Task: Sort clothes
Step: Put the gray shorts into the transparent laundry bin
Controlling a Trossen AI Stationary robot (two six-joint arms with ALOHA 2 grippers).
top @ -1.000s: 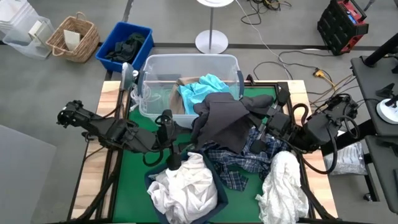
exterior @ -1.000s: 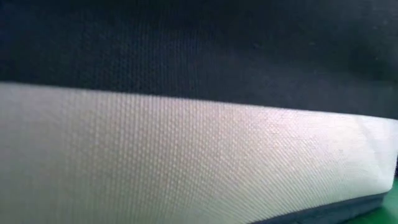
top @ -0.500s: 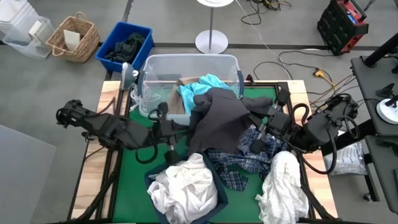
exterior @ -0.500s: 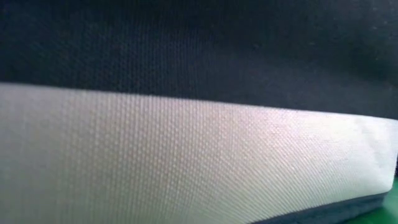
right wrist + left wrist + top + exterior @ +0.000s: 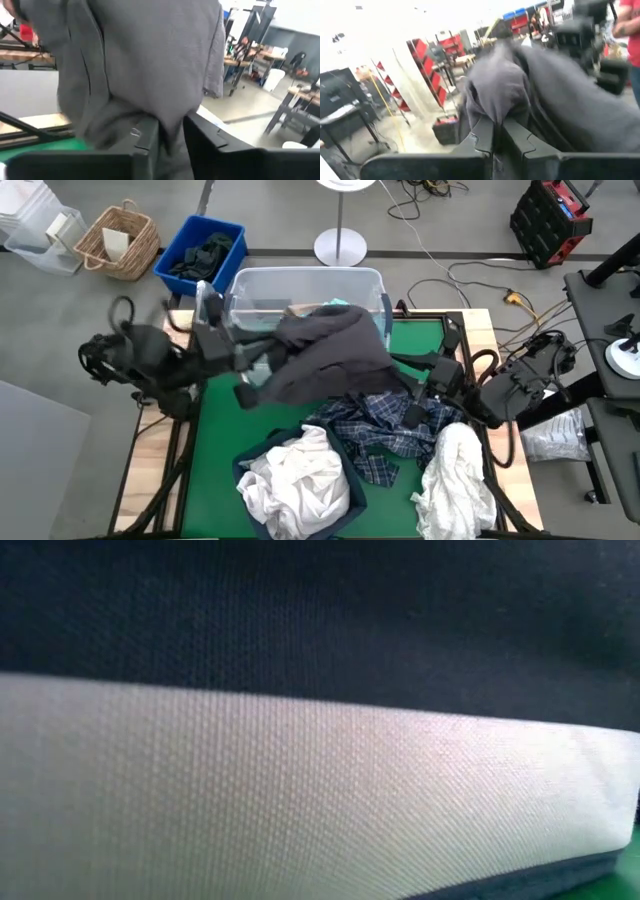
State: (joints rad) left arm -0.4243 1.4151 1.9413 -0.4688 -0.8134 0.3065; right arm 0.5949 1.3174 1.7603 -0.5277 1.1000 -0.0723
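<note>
The left gripper (image 5: 497,131) was closed tight on a fold of the dark grey garment (image 5: 325,355), holding it up at the left centre of the high view, just in front of the clear tub (image 5: 300,285). The right gripper (image 5: 170,132), at the right centre of that view, had its fingers (image 5: 147,135) a little apart with the same grey cloth hanging between them; whether it gripped the cloth could not be told.

The grey garment stretched between the two arms, draped over the tub's front rim. Below it on the green mat (image 5: 215,430) lay the plaid shirt (image 5: 385,435), a white heap (image 5: 295,480) at bottom centre and another white piece (image 5: 455,480) at bottom right.

A blue bin (image 5: 200,250) and a wicker basket (image 5: 118,240) stood on the floor at upper left. Bare mat showed along the left side. The low view was filled with cloth pressed close.
</note>
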